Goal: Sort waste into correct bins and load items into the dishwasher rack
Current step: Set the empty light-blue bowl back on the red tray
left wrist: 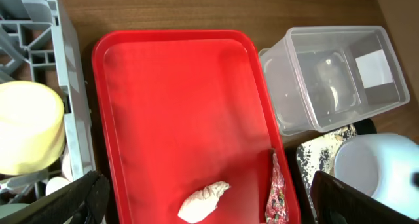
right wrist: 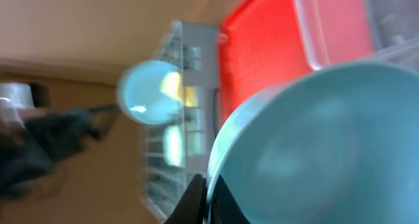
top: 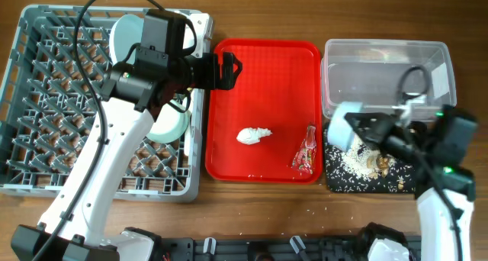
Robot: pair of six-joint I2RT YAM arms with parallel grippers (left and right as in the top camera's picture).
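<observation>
Over the black tray (top: 404, 186), which holds food crumbs (top: 352, 160), my right gripper (top: 372, 128) is shut on the rim of a tilted pale blue bowl (top: 345, 125). In the right wrist view the bowl (right wrist: 327, 145) fills the frame's lower right, its rim pinched by the gripper (right wrist: 208, 191). My left gripper (top: 228, 70) hangs open above the red tray's far-left corner. The left wrist view shows the white tissue (left wrist: 204, 201) and red wrapper (left wrist: 278, 191) below the open gripper (left wrist: 205, 196). The tissue (top: 254, 135) and wrapper (top: 306, 149) lie on the red tray (top: 263, 70).
The grey dishwasher rack (top: 46, 101) fills the left side and holds a pale blue dish (top: 126, 33) and a yellow cup (top: 169, 125). A clear tub (top: 385, 70) stands behind the black tray. The left arm crosses the rack's right side.
</observation>
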